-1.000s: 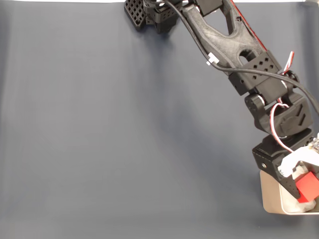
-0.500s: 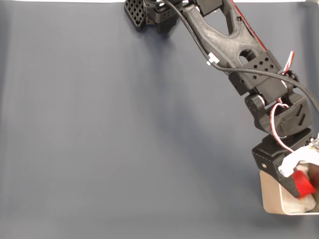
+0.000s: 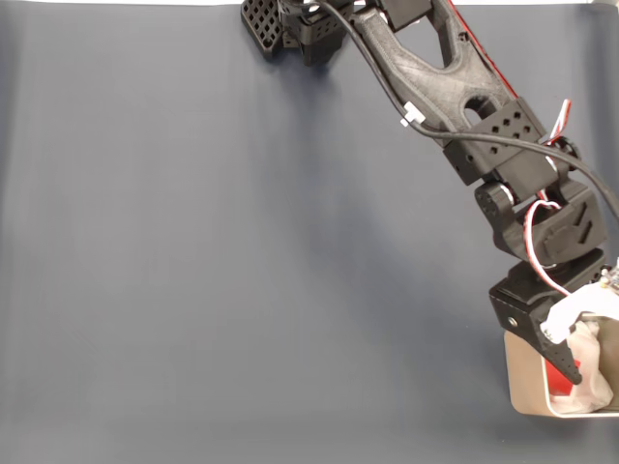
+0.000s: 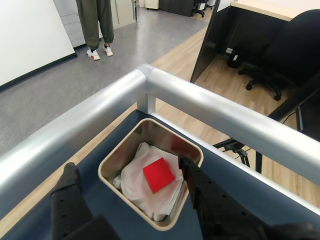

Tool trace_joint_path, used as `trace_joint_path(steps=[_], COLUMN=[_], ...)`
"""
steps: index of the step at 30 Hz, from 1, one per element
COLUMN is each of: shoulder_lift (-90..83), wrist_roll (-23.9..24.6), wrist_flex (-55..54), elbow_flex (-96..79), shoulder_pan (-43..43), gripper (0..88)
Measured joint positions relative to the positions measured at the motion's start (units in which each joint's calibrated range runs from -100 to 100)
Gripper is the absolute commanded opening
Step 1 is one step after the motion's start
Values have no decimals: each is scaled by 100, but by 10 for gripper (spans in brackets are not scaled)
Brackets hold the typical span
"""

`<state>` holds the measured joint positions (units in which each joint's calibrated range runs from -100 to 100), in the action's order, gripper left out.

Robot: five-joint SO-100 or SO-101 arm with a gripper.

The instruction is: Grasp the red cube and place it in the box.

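Observation:
In the wrist view the red cube (image 4: 158, 175) lies flat on the white lining inside the beige box (image 4: 111, 161), free of the fingers. My gripper (image 4: 126, 165) hangs open above the box, with one dark finger (image 4: 67, 192) left of it and the other finger (image 4: 195, 185) over its right rim. In the fixed view the box (image 3: 527, 379) sits at the bottom right corner of the mat. There the gripper (image 3: 588, 356) is over its white lining and the arm covers only part of the cube.
A thick silver rail (image 4: 210, 107) borders the table just beyond the box. Past it are the floor, a person's legs (image 4: 97, 25) and an office chair (image 4: 290, 55). The grey-blue mat (image 3: 242, 271) stretches left of the arm.
The red cube was held between the fingers over the box a second ago. The fingers have opened and the cube has dropped onto the lining. The arm has barely moved.

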<state>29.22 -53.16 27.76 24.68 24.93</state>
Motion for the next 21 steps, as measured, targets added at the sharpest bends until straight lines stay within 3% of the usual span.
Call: trace_joint_path(steps=[18,21], shoulder_lift=[35,35], wrist_roll=[-15,-10], wrist_flex=[0,0], elbow_flex=[72,72], shoulder_pan=[0,0], gripper=[441,388])
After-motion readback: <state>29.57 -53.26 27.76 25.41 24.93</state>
